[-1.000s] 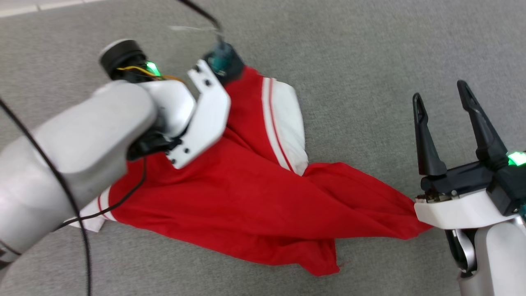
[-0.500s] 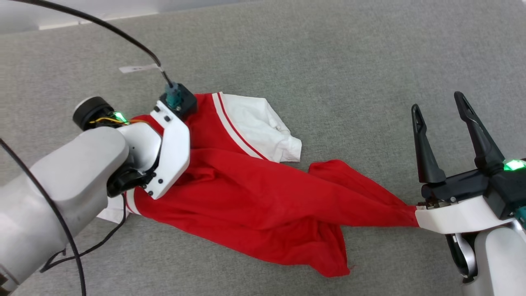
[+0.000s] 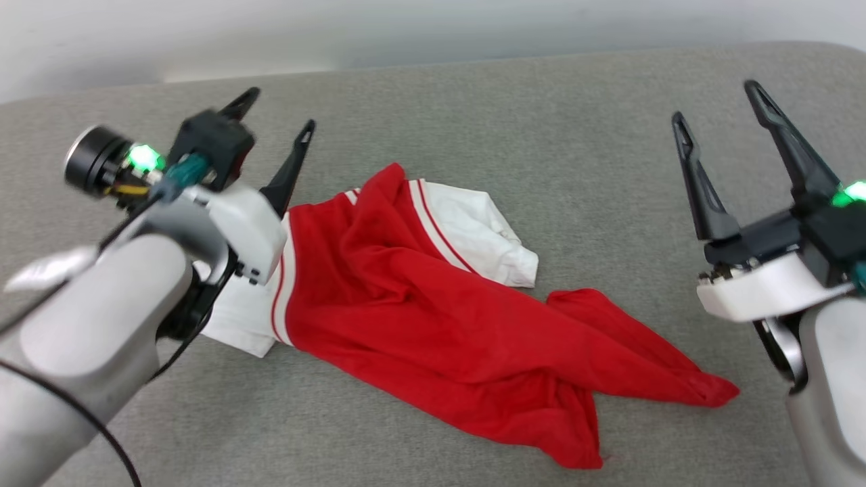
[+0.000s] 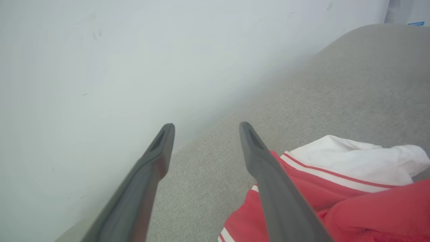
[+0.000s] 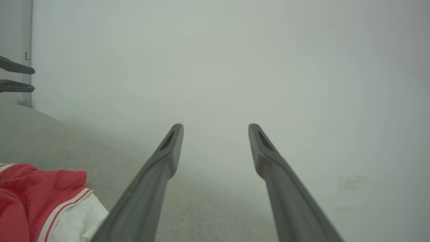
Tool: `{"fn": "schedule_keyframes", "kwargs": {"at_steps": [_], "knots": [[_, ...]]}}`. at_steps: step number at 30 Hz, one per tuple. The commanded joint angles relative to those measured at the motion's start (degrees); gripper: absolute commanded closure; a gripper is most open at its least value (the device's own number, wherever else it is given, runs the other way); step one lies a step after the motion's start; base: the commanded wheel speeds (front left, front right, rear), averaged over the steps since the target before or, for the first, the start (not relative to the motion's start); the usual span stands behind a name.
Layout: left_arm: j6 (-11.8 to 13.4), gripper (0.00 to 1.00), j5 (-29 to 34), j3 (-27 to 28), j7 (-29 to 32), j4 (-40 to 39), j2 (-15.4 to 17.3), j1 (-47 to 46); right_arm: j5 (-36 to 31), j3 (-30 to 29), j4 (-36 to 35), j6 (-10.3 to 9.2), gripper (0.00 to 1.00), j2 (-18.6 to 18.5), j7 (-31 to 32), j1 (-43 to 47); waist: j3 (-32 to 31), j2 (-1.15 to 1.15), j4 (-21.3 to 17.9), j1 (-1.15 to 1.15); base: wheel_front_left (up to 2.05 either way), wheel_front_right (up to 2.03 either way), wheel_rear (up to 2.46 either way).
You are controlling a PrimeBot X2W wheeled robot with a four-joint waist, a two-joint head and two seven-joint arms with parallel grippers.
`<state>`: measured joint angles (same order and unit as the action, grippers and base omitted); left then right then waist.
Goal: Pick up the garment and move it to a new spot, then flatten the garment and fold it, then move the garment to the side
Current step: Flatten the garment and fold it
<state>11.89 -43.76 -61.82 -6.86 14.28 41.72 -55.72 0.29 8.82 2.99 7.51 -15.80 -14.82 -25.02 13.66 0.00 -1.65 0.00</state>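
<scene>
The left gripper stands spread wide with nothing between its fingers, and the right gripper is likewise spread and empty. Between them, on the grey carpet, the garment lies crumpled. Its white-sleeved end is just beside the left gripper, and its red tail points towards the right gripper's base, apart from it. One white sleeve with striped trim lies beyond the red body.

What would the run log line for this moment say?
shirt: crumpled on grey surface, unfolded | left gripper: open, empty, near the sleeves | right gripper: open, empty, clear of shirt | flattening: not yet done
</scene>
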Motion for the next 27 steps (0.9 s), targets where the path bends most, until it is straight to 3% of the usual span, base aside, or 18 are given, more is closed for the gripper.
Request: {"fn": "schedule_keyframes", "kwargs": {"at_steps": [1, 8, 9, 14, 17, 21, 27], "knots": [[2.4, 0.0, 0.2, 0.9, -2.6, -0.9, 0.5, 2.4, 0.7, 1.5, 1.2, -0.04, 0.0, -1.3, 1.0, -2.3, -0.9, 0.0, 1.4, 0.0, 0.0, 0.0, 0.0], [16.8, 0.0, 0.9, 9.2, -8.3, -8.8, 1.4, 14.3, 8.6, 15.4, 7.1, -0.04, 0.0, -8.7, 13.4, -13.8, -0.9, 0.0, 4.6, 0.0, 0.0, 0.0, 0.0], [16.8, 0.0, 0.9, 9.2, -8.3, -8.8, 1.4, 14.3, 8.6, 15.4, 7.1, -0.04, 0.0, -8.7, 13.4, -13.8, -0.9, 0.0, 4.6, 0.0, 0.0, 0.0, 0.0], [23.1, 0.0, 6.1, 18.7, -8.3, -16.9, -0.6, 25.1, 19.3, 29.1, 10.5, -0.04, 0.0, -14.1, 27.0, -22.7, -0.2, 0.0, 6.4, 0.0, 0.0, 0.0, 0.0], [24.9, 0.0, 9.9, 24.1, -8.3, -20.1, -3.0, 31.2, 27.3, 37.1, 12.2, -0.05, 0.0, -17.0, 35.9, -28.2, 0.6, 0.0, 7.7, 0.0, 0.0, 0.0, 0.0], [25.4, 0.0, 14.9, 30.7, -8.3, -22.4, -8.4, 38.2, 37.0, 45.5, 13.9, -0.04, 0.0, -19.3, 45.5, -34.3, 1.9, 0.0, 9.7, 0.0, 0.0, 0.0, 0.0], [22.2, 0.0, 20.9, 38.1, -8.3, -23.6, -16.9, 45.3, 47.8, 54.6, 18.3, -0.04, 0.0, -19.8, 57.9, -40.3, 4.4, 0.0, 12.4, 0.0, 0.0, 0.0, 0.0]]}}
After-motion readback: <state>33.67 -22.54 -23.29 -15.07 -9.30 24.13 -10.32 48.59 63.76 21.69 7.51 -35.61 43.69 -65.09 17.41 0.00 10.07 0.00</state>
